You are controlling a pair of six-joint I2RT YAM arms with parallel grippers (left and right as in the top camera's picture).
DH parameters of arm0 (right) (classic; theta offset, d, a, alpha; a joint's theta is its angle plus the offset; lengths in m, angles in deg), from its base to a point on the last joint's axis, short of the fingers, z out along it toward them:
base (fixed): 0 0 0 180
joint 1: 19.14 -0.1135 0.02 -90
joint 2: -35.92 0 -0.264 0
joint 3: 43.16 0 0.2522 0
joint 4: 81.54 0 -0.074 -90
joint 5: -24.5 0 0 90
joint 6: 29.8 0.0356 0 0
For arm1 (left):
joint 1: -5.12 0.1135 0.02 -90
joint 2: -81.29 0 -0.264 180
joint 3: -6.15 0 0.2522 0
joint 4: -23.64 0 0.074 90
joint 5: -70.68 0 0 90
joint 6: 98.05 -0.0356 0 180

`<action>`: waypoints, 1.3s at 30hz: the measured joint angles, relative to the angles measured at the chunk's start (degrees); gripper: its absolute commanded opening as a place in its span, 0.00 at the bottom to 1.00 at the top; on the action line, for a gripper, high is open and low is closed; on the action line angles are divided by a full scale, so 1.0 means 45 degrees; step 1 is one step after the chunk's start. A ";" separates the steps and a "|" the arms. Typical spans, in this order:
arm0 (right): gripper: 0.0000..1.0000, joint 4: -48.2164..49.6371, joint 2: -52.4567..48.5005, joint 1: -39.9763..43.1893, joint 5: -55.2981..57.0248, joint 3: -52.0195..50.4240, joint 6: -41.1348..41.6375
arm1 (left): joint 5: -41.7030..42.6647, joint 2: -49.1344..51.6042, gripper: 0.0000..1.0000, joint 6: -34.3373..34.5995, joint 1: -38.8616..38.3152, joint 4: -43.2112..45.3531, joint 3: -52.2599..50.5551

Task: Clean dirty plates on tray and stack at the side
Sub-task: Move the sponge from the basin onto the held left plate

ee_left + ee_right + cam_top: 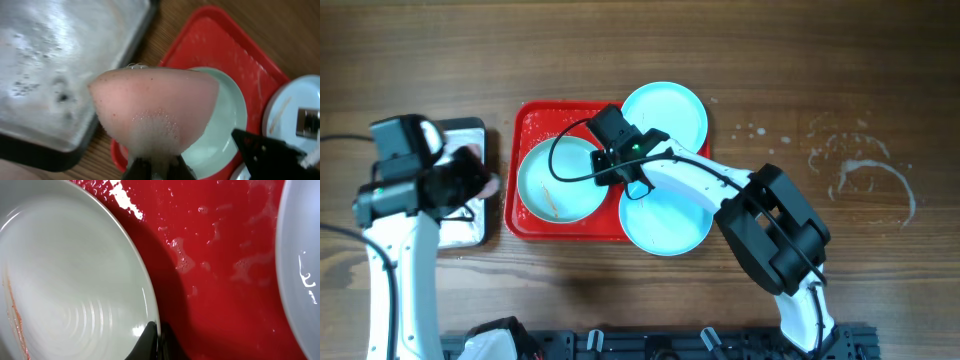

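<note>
The left fingers (154,170) pinch a pink foamy sponge (155,112) above the silver tray (45,65), near the left edge of the worktop (880,80). The red tray (532,120) lies at the middle, with a smeared plate (560,180) in its left part. The right fingers (157,341), pressed together, grip this plate's right rim. A second plate (670,112) overhangs the tray's far right corner and a third plate (665,228) its near right corner.
</note>
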 measured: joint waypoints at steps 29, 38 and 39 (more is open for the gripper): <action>0.04 0.0272 0.0000 0.0073 -0.0073 0.0010 -0.0102 | -0.0840 0.6815 0.04 0.1069 -0.4532 0.1899 0.0160; 0.04 0.0437 0.0000 0.0083 -0.0097 0.0010 -0.0141 | -0.2399 0.7193 0.04 0.1268 -0.4964 0.1812 0.0529; 0.04 0.0437 0.0000 0.0083 -0.0126 0.0010 -0.0141 | -0.2793 0.7193 0.04 0.1282 -0.5008 0.1817 0.0544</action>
